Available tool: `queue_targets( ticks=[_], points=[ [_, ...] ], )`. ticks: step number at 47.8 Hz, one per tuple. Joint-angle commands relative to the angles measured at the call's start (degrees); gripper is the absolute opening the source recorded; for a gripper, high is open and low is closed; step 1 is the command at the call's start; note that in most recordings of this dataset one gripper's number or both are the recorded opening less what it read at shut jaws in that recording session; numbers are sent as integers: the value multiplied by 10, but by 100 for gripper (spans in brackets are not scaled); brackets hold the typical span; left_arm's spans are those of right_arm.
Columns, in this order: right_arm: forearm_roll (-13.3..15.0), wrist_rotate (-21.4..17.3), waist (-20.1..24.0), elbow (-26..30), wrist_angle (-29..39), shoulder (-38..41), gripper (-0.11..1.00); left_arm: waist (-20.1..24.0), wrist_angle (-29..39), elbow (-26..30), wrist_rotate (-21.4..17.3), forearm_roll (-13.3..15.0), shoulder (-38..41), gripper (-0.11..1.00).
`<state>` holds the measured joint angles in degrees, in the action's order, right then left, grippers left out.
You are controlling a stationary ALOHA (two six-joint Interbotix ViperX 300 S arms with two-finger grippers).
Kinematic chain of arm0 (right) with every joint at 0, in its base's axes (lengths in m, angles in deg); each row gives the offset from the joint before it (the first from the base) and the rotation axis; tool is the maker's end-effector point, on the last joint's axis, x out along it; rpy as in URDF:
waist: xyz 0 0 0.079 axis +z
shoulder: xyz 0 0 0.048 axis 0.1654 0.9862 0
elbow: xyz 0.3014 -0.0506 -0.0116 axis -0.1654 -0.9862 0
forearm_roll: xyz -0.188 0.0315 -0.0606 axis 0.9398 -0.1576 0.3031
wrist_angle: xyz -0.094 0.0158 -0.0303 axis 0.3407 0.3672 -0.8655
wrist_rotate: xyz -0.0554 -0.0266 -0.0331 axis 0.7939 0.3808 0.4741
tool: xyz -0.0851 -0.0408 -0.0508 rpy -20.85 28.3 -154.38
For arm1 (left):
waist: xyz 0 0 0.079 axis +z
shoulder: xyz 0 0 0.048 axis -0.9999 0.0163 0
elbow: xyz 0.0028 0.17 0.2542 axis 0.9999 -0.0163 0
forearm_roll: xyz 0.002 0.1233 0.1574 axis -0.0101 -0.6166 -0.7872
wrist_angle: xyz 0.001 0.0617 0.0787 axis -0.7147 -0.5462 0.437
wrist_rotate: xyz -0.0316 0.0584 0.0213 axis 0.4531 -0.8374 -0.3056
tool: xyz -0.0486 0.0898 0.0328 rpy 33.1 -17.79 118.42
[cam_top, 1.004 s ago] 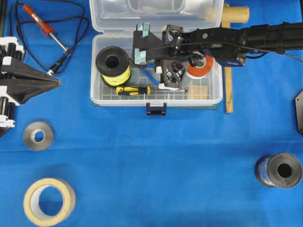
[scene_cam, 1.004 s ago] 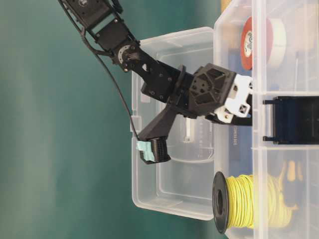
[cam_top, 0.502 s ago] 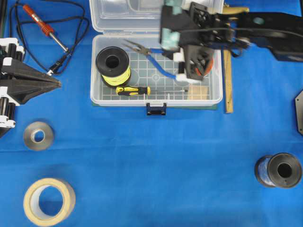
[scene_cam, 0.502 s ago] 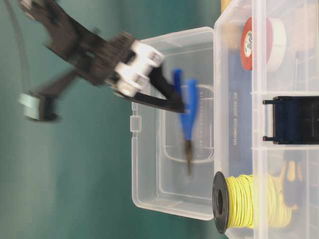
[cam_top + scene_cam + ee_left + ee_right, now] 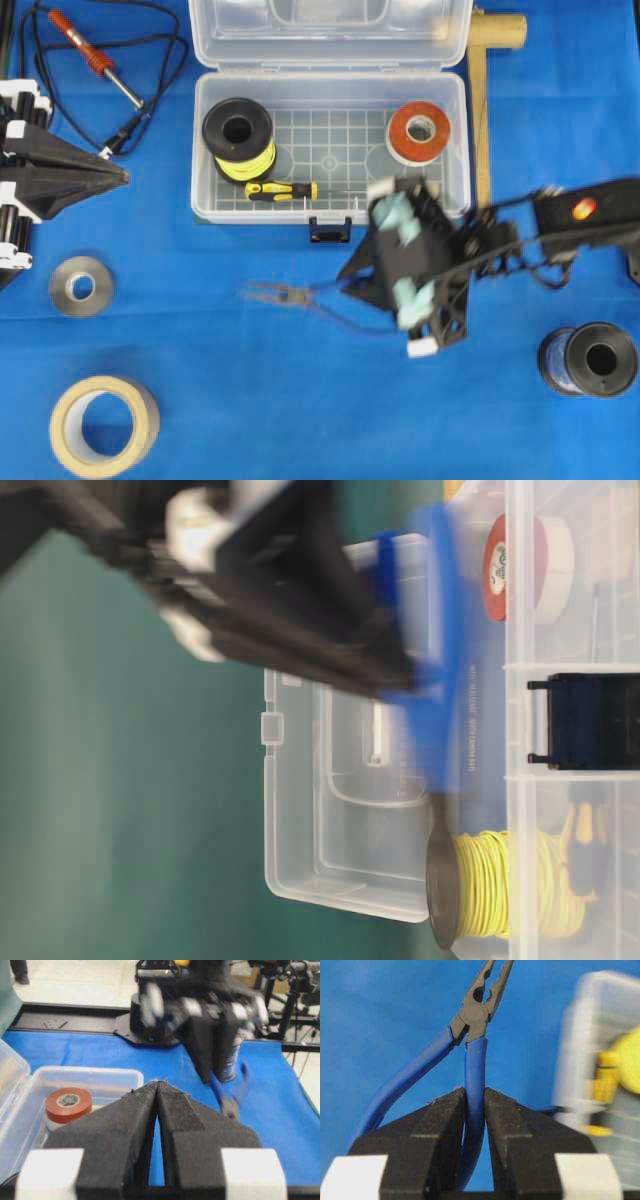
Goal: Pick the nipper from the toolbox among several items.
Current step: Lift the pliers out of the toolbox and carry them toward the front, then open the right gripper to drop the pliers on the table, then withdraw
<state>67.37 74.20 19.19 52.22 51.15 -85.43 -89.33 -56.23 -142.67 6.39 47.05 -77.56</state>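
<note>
Right gripper (image 5: 475,1105) pinches nipper's (image 5: 470,1045) smooth, curved blue plastic handle.

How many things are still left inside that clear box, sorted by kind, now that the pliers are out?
Spools of wire: 1, the yellow wire spool
Rolls of tape: 1, the red tape roll
Screwdrivers: 1, the yellow-and-black screwdriver
Wooden blocks: 1, the small wooden block
Total in the toolbox: 4
The nipper is outside it, over the blue cloth, held by the right gripper.
</note>
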Motion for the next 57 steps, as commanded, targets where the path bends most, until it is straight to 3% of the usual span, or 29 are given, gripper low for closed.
queue_targets(
  ticks=[1, 22, 39, 41, 48, 51, 53, 57],
  points=[
    [-1, -24, 11, 7, -14, 28, 13, 0, -3, 5, 1, 2, 4, 0],
    [-2, -141, 18, 11, -115, 182, 13, 0, -3, 4, 1, 2, 3, 0],
    [-2, -164, 12, 15, -97, 191, 14, -1, -3, 3, 1, 2, 4, 0],
    [-1, -163, 11, 17, -88, 186, 21, 0, -3, 3, 1, 2, 4, 0],
    [4, -157, 7, 15, -44, 138, 67, 0, -4, 3, 2, 2, 4, 0],
    [8, -157, 4, 12, -21, 103, 81, 0, -3, 3, 2, 2, 4, 0],
    [11, -157, 2, 11, -9, 80, 84, 0, -3, 3, 2, 2, 4, 0],
    [28, -156, 2, 2, 11, 31, 78, 0, -3, 2, 2, 2, 4, 0]
  ],
)
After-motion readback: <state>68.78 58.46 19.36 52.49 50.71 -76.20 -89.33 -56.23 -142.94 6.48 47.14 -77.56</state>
